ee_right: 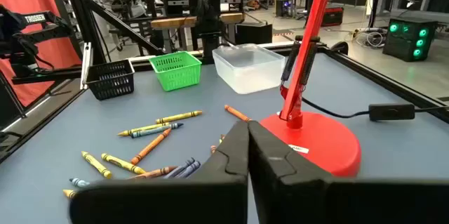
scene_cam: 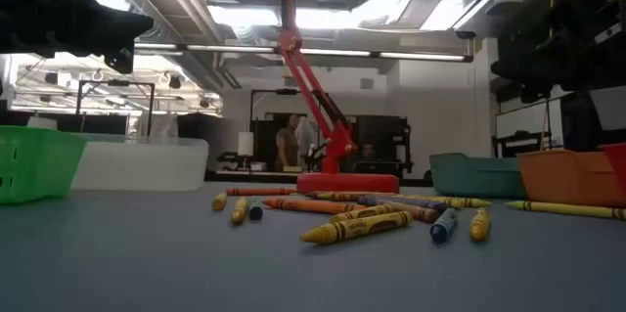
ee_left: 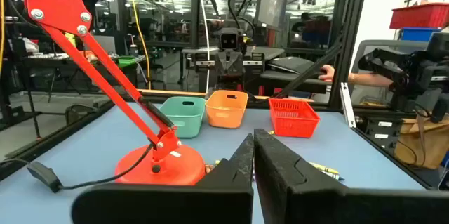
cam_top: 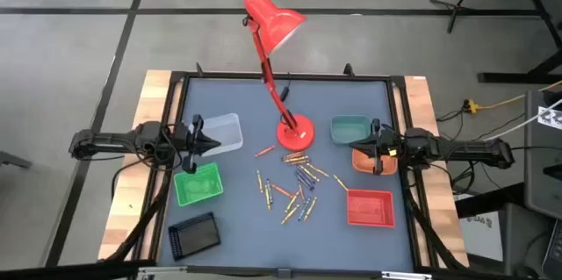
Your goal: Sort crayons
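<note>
High view: your crayons (cam_top: 294, 188) lie loose mid-table, at 6 o'clock from the lamp base (cam_top: 295, 132). Left gripper (cam_top: 212, 142) sits clenched and empty at 9 o'clock by the clear tray (cam_top: 226, 126); right gripper (cam_top: 356, 147), likewise clenched and empty, at 3 o'clock over the orange tray (cam_top: 362, 161).

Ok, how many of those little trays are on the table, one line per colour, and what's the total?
clear tray: 1
green tray: 1
black tray: 1
teal tray: 1
orange tray: 1
red tray: 1
Total: 6
</note>
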Robot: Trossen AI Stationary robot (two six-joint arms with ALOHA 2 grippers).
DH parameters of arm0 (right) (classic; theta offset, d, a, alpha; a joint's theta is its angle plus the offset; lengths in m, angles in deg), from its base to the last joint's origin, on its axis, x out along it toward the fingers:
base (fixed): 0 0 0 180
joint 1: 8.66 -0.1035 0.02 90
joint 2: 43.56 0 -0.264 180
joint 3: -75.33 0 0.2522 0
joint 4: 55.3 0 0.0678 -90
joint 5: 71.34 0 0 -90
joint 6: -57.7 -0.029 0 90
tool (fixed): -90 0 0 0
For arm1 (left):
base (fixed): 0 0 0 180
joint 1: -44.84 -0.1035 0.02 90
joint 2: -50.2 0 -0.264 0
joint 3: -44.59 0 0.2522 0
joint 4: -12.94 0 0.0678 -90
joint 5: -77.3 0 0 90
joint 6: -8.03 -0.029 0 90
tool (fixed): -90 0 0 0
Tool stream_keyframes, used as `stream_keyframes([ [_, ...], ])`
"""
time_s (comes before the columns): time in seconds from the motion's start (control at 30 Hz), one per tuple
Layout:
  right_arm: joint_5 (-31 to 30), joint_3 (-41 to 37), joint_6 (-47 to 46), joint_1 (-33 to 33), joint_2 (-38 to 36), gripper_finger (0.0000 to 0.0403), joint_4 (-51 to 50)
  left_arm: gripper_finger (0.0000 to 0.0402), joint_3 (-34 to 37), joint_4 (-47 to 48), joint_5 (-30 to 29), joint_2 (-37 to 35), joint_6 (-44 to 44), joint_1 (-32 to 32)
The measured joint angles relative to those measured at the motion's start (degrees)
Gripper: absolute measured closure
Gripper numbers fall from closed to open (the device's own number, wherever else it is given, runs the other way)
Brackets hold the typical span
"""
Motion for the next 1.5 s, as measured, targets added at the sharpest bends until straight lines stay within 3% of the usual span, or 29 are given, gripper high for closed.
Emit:
stream_keyframes([
  [1.5, -0.22, 0.00, -1.74, 0.02, 0.00, 0.0402, 2.01, 0.0401, -0.01, -0.08, -0.01, 0.02, 0.01, -0.01],
])
